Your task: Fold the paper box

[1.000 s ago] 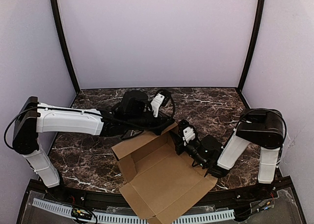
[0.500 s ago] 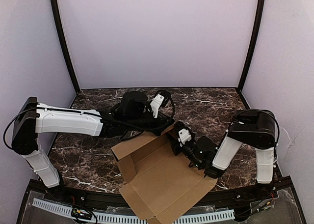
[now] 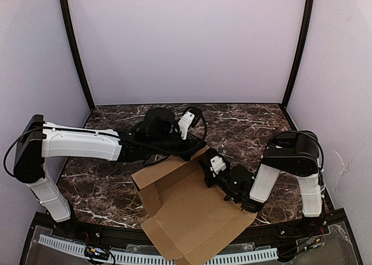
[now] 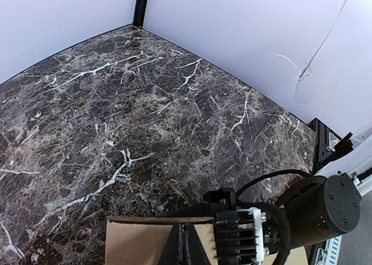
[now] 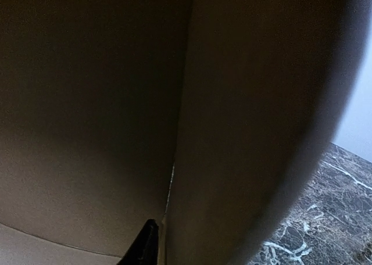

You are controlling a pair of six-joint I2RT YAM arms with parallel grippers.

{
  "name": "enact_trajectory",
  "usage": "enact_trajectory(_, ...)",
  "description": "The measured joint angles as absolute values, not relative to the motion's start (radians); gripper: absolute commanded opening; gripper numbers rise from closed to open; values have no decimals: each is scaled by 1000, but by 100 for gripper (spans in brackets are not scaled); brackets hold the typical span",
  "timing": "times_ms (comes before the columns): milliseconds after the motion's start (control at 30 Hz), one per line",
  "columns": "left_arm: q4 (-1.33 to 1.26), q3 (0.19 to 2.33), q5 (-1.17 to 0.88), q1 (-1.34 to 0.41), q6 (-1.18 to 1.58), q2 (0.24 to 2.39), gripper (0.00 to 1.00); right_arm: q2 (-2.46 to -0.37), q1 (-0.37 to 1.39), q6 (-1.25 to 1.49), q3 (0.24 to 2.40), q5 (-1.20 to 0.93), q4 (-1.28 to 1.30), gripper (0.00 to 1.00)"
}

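The paper box point(image 3: 192, 210) is a plain brown cardboard sheet lying partly folded at the table's near middle, with its back and side flaps raised. My left gripper point(image 3: 197, 147) reaches in from the left to the back flap. In the left wrist view that gripper point(image 4: 185, 244) is shut, its tips lying against the face of the flap point(image 4: 136, 242). My right gripper point(image 3: 208, 165) is at the box's right wall. The right wrist view is filled with dark cardboard point(image 5: 93, 114); one finger point(image 5: 142, 244) shows beside a wall's edge and the other is hidden.
The table point(image 3: 256, 125) is dark marble, enclosed by pale walls with black corner posts point(image 3: 75, 50). A white perforated rail point(image 3: 70, 244) runs along the near edge. The right arm's elbow point(image 3: 293, 151) stands above the table's right side.
The right arm has lowered its gripper against the box's right wall. The left arm and the back flap have stayed put.
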State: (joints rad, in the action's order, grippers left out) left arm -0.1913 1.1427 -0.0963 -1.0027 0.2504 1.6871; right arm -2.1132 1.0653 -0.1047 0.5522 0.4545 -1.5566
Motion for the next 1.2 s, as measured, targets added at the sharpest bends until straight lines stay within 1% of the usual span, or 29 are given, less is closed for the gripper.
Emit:
enact_trajectory(133, -186, 1145, -93, -1003, 250, 1687, 1, -2130, 1063, -88, 558, 449, -1563, 0)
enact_trajectory(333, -182, 1146, -89, -1003, 250, 1687, 1, -2134, 1060, -39, 563, 425, -1563, 0)
enact_trajectory(367, -182, 1146, -89, -1003, 250, 1687, 1, -2134, 1060, -37, 563, 423, -1563, 3)
enact_trajectory(500, -181, 1147, -87, -1003, 251, 1687, 1, -2134, 1057, -48, 563, 424, -1564, 27)
enact_trajectory(700, -176, 1149, -86, -1003, 251, 1687, 1, -2128, 1052, -79, 566, 443, -1565, 40)
enact_trajectory(833, -174, 1150, -86, -1003, 252, 1687, 1, -2115, 1049, -91, 566, 447, -1565, 43)
enact_trajectory(867, -174, 1150, -86, -1003, 252, 1687, 1, -2115, 1048, -91, 566, 447, -1564, 40)
enact_trajectory(900, -174, 1150, -86, -1003, 252, 1687, 1, -2115, 1048, -89, 566, 447, -1563, 31)
enact_trajectory(967, -174, 1150, -87, -1003, 252, 1687, 1, -2115, 1047, -81, 566, 447, -1564, 11)
enact_trajectory(1000, -174, 1150, -87, -1003, 252, 1687, 1, -2116, 1047, -76, 566, 446, -1563, 3)
enact_trajectory(1033, -174, 1150, -88, -1003, 251, 1687, 1, -2116, 1047, -75, 565, 438, -1563, 0)
enact_trajectory(1100, -173, 1151, -92, -1004, 251, 1687, 1, -2117, 1054, -58, 565, 416, -1563, 0)
enact_trajectory(1133, -171, 1151, -92, -1005, 251, 1687, 1, -2117, 1055, -46, 564, 415, -1563, 6)
enact_trajectory(1167, -171, 1151, -93, -1004, 251, 1687, 1, -2117, 1054, -40, 564, 414, -1563, 24)
enact_trajectory(1200, -171, 1151, -92, -1004, 251, 1687, 1, -2117, 1054, -44, 564, 415, -1563, 48)
